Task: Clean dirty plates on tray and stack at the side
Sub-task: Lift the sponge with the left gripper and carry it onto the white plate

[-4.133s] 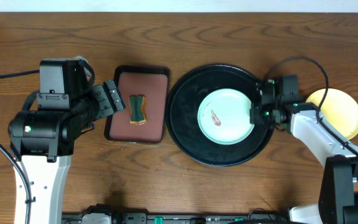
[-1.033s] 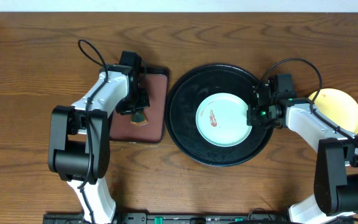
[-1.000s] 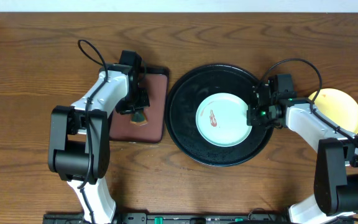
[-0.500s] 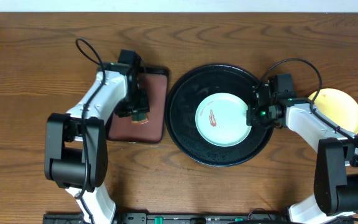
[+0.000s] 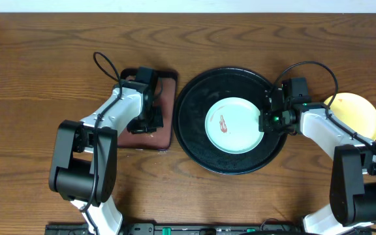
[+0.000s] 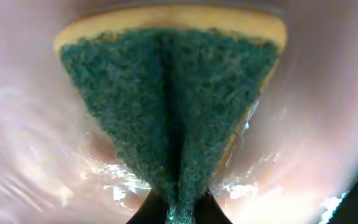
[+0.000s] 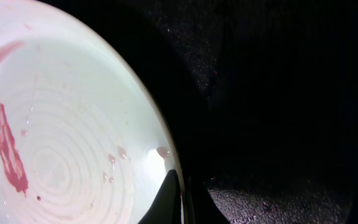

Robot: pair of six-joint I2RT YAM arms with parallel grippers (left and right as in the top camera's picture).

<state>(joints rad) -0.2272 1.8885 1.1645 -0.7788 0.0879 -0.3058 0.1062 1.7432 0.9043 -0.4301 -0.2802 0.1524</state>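
Wooden table [image 5: 273, 202] carries the black tray [image 5: 194, 140]; the smeared mint plate [image 5: 237, 127] lies at its centre, right jaws pinching its 3 o'clock rim, left jaws, at 9 o'clock, clamping the sponge [image 6: 173, 106]

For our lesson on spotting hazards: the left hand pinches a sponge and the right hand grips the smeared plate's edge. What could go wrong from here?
1. The left hand pinches the sponge at one small spot, so it could twist or slip out during scrubbing.
2. The right hand holds the plate by its rim only; pressing on the red smear might tip or slide it on the glossy black tray.
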